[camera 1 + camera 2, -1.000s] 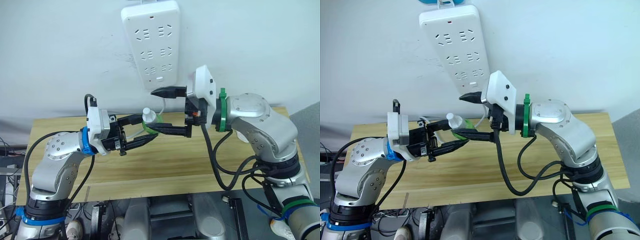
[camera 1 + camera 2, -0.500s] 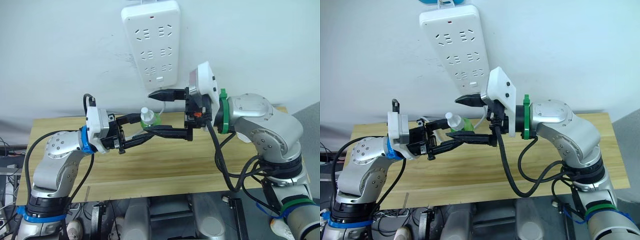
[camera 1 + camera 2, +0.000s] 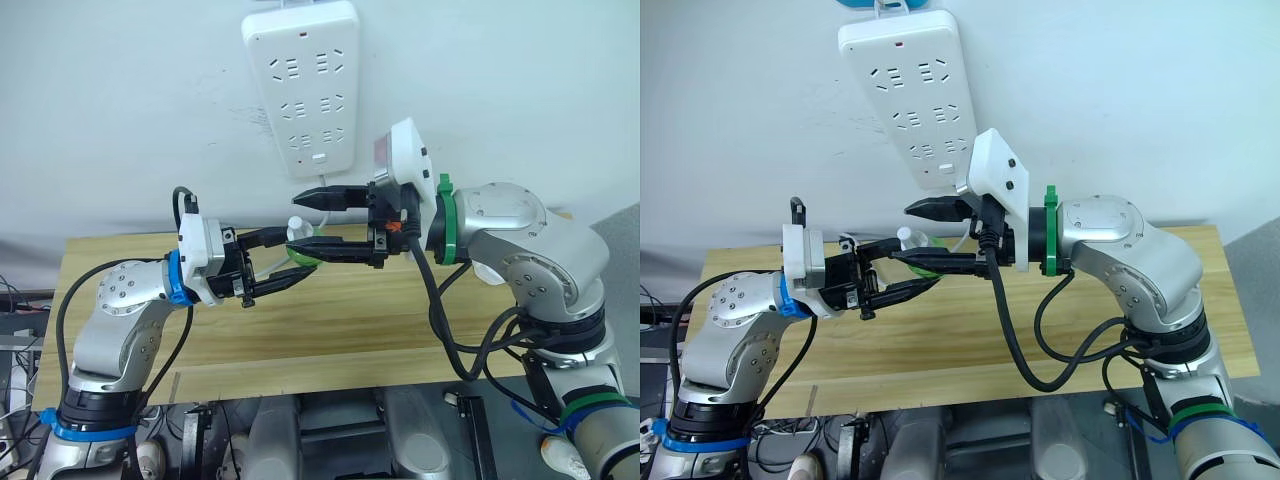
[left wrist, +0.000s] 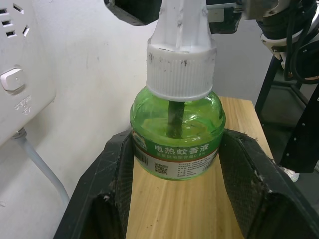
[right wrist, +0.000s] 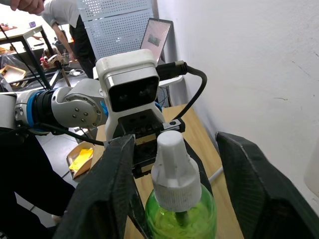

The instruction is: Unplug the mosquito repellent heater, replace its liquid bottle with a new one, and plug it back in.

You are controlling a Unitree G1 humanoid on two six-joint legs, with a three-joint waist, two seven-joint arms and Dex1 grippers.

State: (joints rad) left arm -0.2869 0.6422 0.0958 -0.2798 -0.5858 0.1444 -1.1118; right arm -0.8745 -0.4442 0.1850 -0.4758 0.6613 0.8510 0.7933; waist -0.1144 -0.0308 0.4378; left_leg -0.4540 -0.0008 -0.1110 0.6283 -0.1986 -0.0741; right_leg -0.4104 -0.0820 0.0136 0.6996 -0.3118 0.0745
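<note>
The new one (image 4: 177, 119), a green bottle with a white screw cap (image 5: 174, 169), stands upright above the wooden table (image 3: 350, 330). My left gripper (image 4: 178, 142) is shut on its green body, pads pressing both sides. My right gripper (image 3: 312, 222) reaches in from the right and is open. Its fingers (image 5: 114, 189) stand on either side of the cap with a gap on both sides. The mosquito repellent heater and its liquid bottle are out of view.
A long white power strip (image 3: 305, 85) hangs on the wall just above and behind both grippers, its cable dropping behind the bottle. In the right wrist view a person (image 5: 65, 20) stands far off beyond the table.
My right gripper's fingers have drawn closer together and now bracket the bottle's cap. The left gripper has barely moved, still holding the bottle.
</note>
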